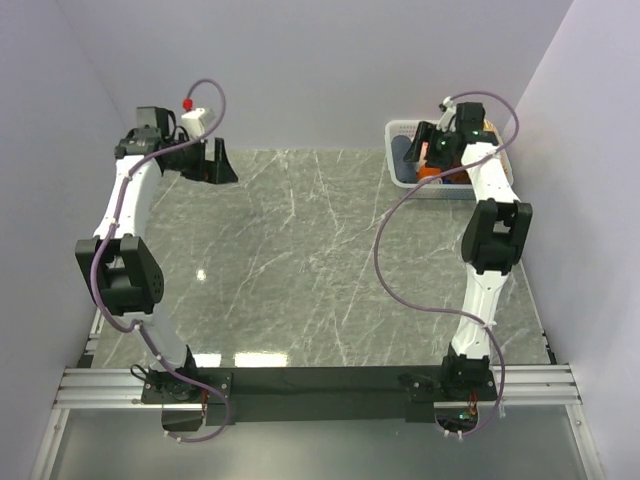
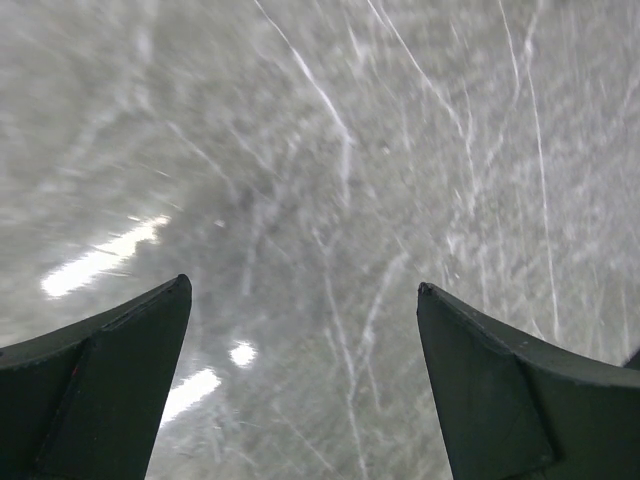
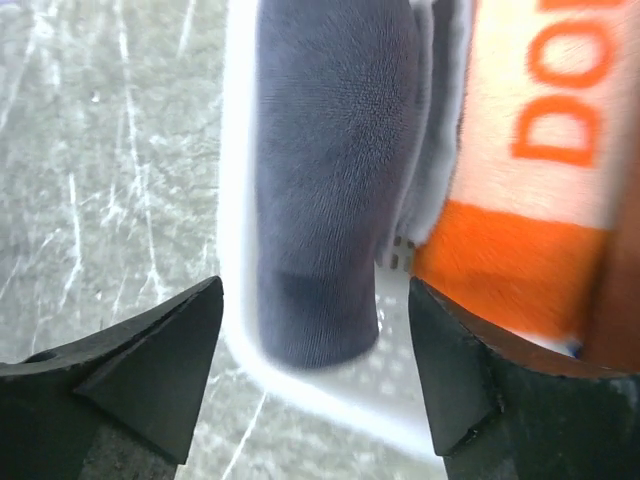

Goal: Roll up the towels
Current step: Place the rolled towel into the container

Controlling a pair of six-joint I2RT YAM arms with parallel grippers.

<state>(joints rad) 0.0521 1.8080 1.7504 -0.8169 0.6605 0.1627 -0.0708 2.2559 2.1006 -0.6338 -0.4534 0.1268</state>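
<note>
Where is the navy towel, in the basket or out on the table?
In: the navy towel lies inside the white basket, beside an orange-and-white cloth.

- The dark navy-blue soft cloth towel (image 3: 325, 200) is rolled into a plump, plain cylinder with a fuzzy nap.
- It lies on its side inside the white plastic lattice basket (image 3: 238, 200), pressed along the basket's wall.
- One rounded end sits at the basket's corner.
- Within the basket, an orange-and-white plush cloth (image 3: 520, 270) lies just beside it.
</note>
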